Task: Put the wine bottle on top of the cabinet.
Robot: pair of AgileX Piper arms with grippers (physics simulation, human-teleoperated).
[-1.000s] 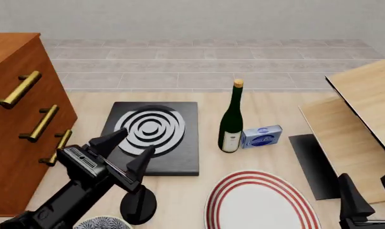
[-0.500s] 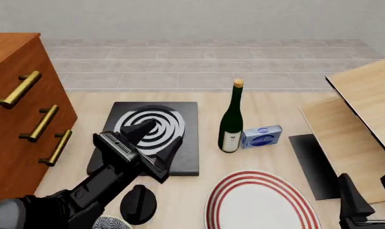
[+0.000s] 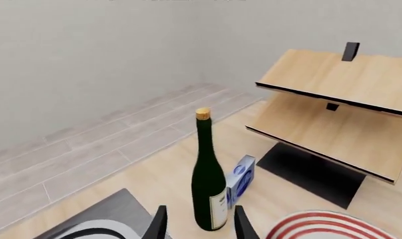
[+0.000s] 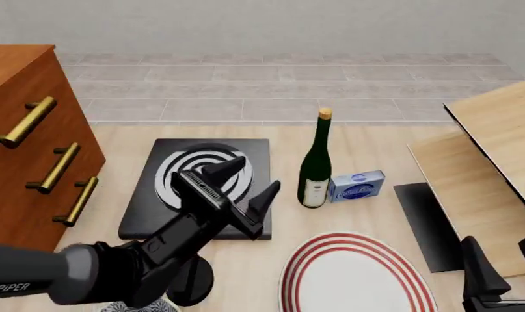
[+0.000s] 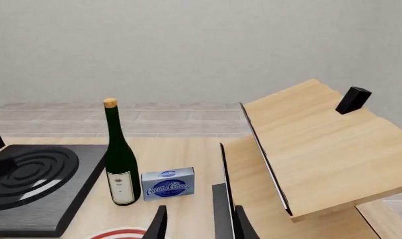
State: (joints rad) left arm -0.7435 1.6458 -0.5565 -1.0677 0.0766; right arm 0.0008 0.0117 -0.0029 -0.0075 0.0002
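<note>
1. Dark green glass, cork-topped and cream-labelled: wine bottle (image 4: 315, 166) upright on pale wood table (image 4: 379, 140), just right of black hob plate with white rings (image 4: 202, 186); small blue cream-cheese box (image 4: 357, 186) right beside its base, touching or nearly so.
2. Left gripper (image 4: 243, 184) over the hob plate's right part, fingers spread wide, holding nothing, aimed toward the bottle and near it, a gap between; in the left wrist view bottle (image 3: 208, 185) framed just beyond the two fingertips (image 3: 159, 224).
3. Reddish-brown cabinet (image 4: 28, 156) with three brass bar handles at far left, well apart from the bottle, hob plate lying between.
4. Red-striped white plate (image 4: 356, 273) near the front edge, below bottle and box; black knob-like object (image 4: 189, 277) beside the left arm.
5. Tilted pale wood shelf rack (image 4: 488, 169) on a black base at right.
6. Right gripper (image 4: 501, 263) low at the front right corner, fingers parted, empty.
</note>
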